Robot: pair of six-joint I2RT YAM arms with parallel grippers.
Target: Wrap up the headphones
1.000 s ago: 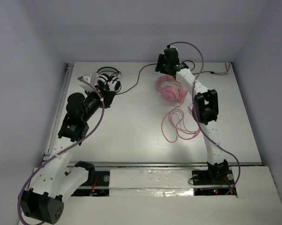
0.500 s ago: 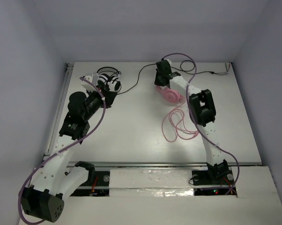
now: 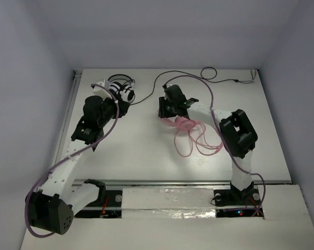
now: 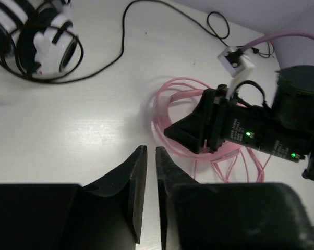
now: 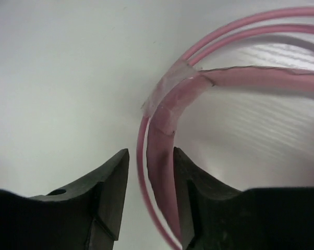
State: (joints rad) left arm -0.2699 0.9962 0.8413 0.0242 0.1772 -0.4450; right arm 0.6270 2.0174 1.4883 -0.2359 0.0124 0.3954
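Swinging left toward the middle of the top view, my right gripper point(image 5: 151, 156) has dragged the pink over-ear headphones point(image 3: 185, 123) down from the upper part of the white table point(image 3: 136, 151). My fingers sit narrow around the pink padded headband, and the thin pink cable point(image 5: 141, 156) runs just beside it. Loose cable loops trail to the lower right of the headphones. My left gripper point(image 4: 151, 151) hovers nearly closed on nothing, only a sliver between its fingers. Small black-and-white headphones point(image 4: 42, 41) lie at the upper left of the left wrist view, well apart from the pink pair.
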